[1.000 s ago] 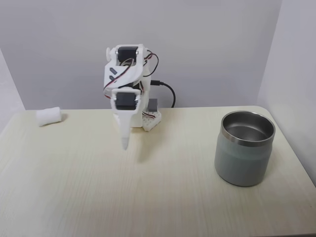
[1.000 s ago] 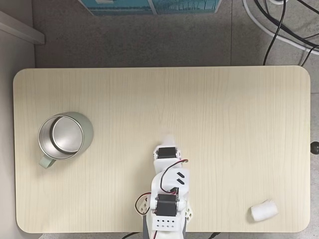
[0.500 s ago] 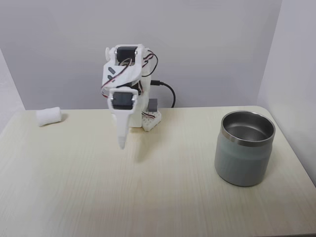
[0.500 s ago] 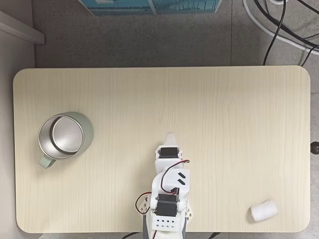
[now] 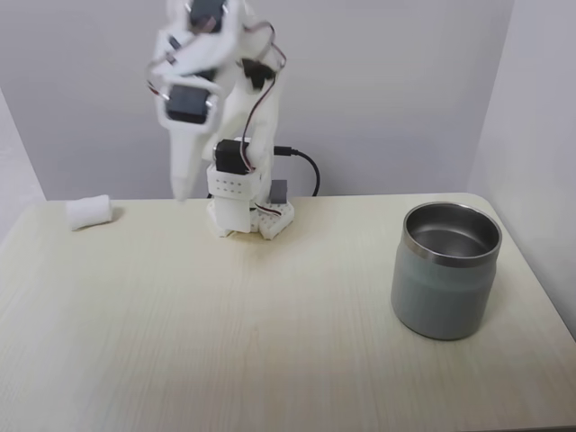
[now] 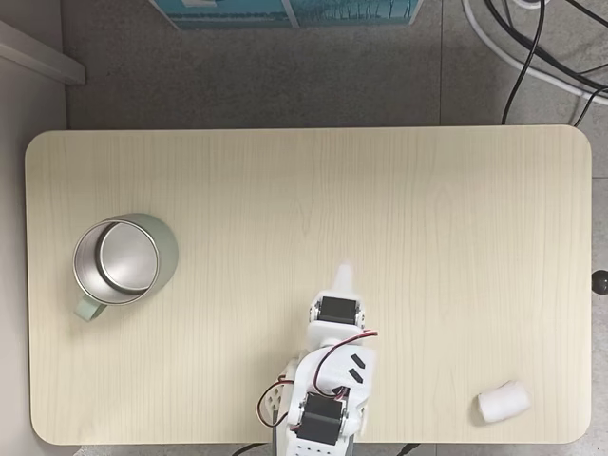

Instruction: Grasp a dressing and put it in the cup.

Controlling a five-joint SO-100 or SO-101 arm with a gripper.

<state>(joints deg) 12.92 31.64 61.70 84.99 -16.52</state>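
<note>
The dressing (image 5: 88,212) is a small white roll lying on its side at the table's far left; from above the dressing (image 6: 503,402) sits near the bottom right corner. The cup (image 5: 441,292), steel inside with a grey-green body, stands upright at the right; seen from above the cup (image 6: 169,256) is at the left. My gripper (image 5: 180,193) hangs raised above the table, pointing down, to the right of the dressing and well apart from it. Its fingers are shut with nothing between them. In the view from above my gripper (image 6: 343,275) points toward the table's middle.
The white arm base (image 5: 243,209) stands at the table's back edge with a black cable (image 5: 308,167) behind it. Wall panels close in the back and right sides. From above, cables (image 6: 532,57) and a blue box (image 6: 285,11) lie on the floor beyond the table.
The arm has lifted and swung toward the dressing's side, left in the front view and right from above. The gripper now hangs much higher. Dressing and cup have not moved.
</note>
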